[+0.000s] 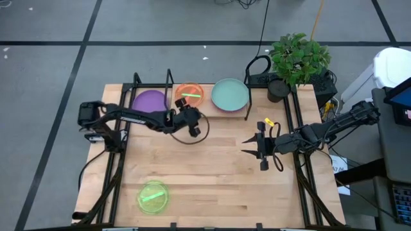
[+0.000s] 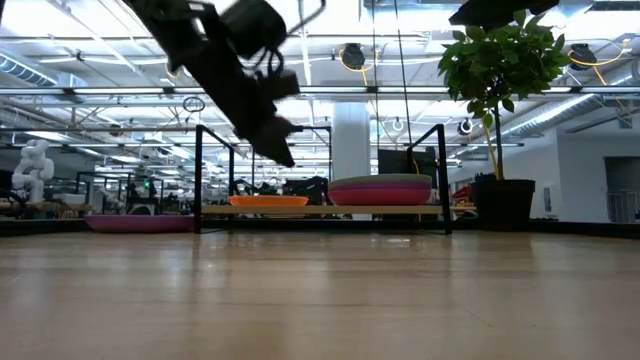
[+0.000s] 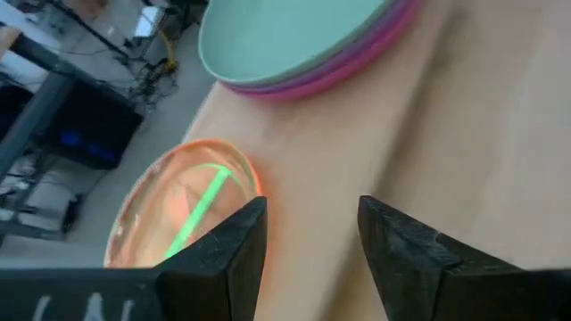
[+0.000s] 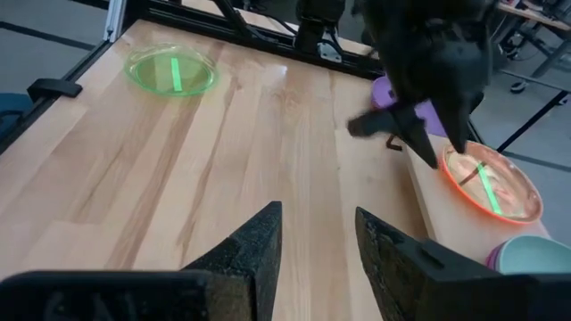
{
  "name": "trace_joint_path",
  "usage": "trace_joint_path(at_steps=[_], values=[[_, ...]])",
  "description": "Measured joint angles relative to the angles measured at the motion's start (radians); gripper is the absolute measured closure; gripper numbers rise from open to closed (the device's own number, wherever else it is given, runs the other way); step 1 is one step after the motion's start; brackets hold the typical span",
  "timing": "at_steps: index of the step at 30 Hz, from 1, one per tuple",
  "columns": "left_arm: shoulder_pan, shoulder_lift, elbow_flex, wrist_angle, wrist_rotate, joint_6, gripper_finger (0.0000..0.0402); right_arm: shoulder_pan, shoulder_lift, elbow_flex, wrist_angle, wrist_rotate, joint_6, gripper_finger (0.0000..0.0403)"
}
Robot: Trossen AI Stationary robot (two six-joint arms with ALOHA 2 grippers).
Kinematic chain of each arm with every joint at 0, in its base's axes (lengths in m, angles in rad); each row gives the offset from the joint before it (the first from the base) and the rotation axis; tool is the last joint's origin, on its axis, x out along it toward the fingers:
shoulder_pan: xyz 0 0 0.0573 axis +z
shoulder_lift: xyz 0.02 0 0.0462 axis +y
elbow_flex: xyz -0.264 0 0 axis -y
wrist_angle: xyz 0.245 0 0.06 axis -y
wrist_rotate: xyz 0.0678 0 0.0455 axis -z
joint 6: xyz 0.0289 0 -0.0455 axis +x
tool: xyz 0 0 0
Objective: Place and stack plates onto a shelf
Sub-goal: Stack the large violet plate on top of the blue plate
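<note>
Left pincer (image 1: 188, 114) just near of shelf (image 1: 199, 106), fingers apart, holding nothing.
Orange plate stack (image 1: 189, 94) at left end of shelf, teal stack (image 1: 229, 94) at right end, purple plate (image 1: 149, 101) left of shelf, green plate (image 1: 153, 196) near-left on table (image 1: 218, 167); right pincer (image 1: 259, 147) open, idle right.

One shelf (image 1: 205, 108), one potted plant (image 1: 297, 61), two arms.

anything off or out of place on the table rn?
Nothing spilled or damaged. Two plates are off the shelf: a purple plate on the table at its left end, and a green plate alone near the front edge. On the shelf sit the orange stack and the teal-topped stack. The left pincer stands open just before the shelf.
</note>
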Motion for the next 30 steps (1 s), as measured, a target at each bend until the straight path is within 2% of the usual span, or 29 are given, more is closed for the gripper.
trace_joint_path(at_steps=[4,11,19,23,30], values=[[-0.092,-0.098,0.000,-0.123,0.008,-0.099,0.0218,0.000,0.000,0.000,-0.001,0.000,-0.011,0.0277],[-0.266,-0.247,0.000,-0.395,0.060,-0.179,0.0218,0.000,0.000,0.000,0.006,0.000,-0.013,0.0277],[-0.390,-0.275,0.000,-0.790,0.053,-0.441,0.0218,0.000,0.000,0.000,0.008,0.000,-0.003,0.0277],[-0.420,-0.277,-0.046,-0.853,0.052,-0.529,0.0225,0.000,0.000,0.000,0.006,0.000,-0.003,0.0277],[-0.397,-0.285,-0.213,-0.871,-0.010,-0.594,0.0276,0.000,0.000,0.000,0.004,0.000,-0.015,0.0277]])
